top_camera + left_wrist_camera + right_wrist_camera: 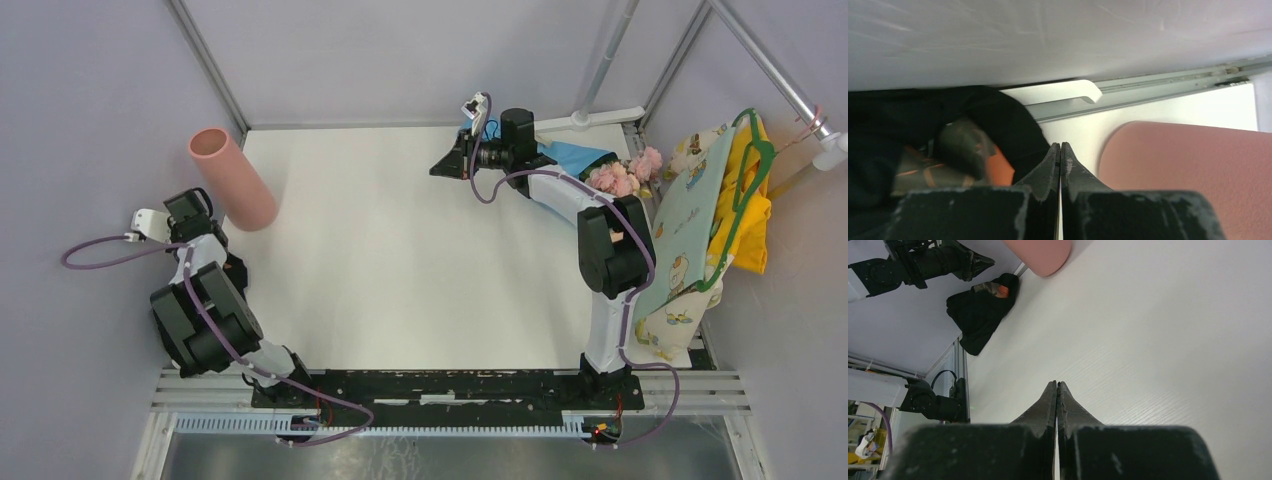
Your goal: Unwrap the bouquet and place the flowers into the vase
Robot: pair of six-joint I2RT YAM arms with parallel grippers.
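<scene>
The white table (pixel 420 270) fills the workspace, walled in by pale panels. On its right side a pale-green printed cloth (pixel 690 220) and a yellow one (pixel 752 205) hang from a green hanger. The right arm (pixel 610 250) reaches up along that side and bends left across the far part of the table; the left arm (pixel 205 320) is folded close to the near-left edge. The vase (pixel 233 178) stands on its base at the far left of the table, mouth up, just beside the left arm's wrist. The bouquet (pixel 600 168) lies in the far-right corner, partly hidden behind the right arm. Its blue paper (pixel 578 155) faces the back and the pink roses (pixel 622 178) face the right edge. The right gripper (pixel 442 165) points left over the far middle of the table, apart from the bouquet, its jaws clenched together on nothing. The left gripper (pixel 1060 148) sits just beside the vase, also clenched tight and empty.
</scene>
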